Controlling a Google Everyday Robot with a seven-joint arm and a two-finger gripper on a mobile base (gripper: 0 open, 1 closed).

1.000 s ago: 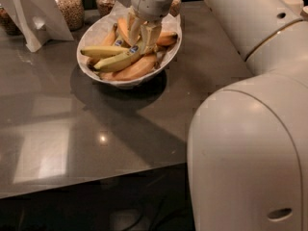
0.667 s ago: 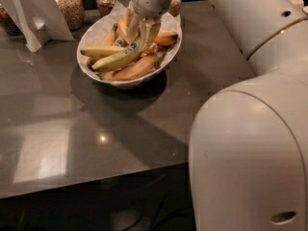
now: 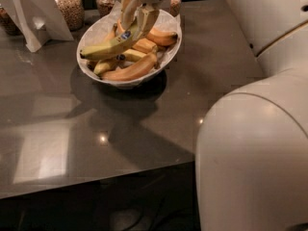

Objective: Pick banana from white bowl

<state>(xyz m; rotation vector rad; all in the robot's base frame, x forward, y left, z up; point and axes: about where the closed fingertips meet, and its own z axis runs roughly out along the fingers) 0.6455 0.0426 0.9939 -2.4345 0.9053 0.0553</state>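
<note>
The white bowl point(image 3: 169, 57) stands at the back of the dark table and holds several bananas. The banana point(image 3: 107, 48), long and greenish yellow with a blue oval sticker, lies across the top of the pile with its dark stem pointing left. My gripper point(image 3: 136, 25) comes down from the top edge and is shut on the banana's right end, just past the sticker. The banana looks raised a little above the others. Plumper orange bananas point(image 3: 161, 36) and a shorter yellow banana point(image 3: 107, 66) lie under and beside it.
Glass jars point(image 3: 70, 7) with grains stand behind the bowl. A white folded card stand point(image 3: 36, 14) is at the back left. My own white arm body point(image 3: 255, 153) fills the right side. The table's front edge point(image 3: 96, 181) runs across below.
My gripper has risen a little with the long banana in its fingers; the banana now sits higher on the pile, its stem end swung out to the left.
</note>
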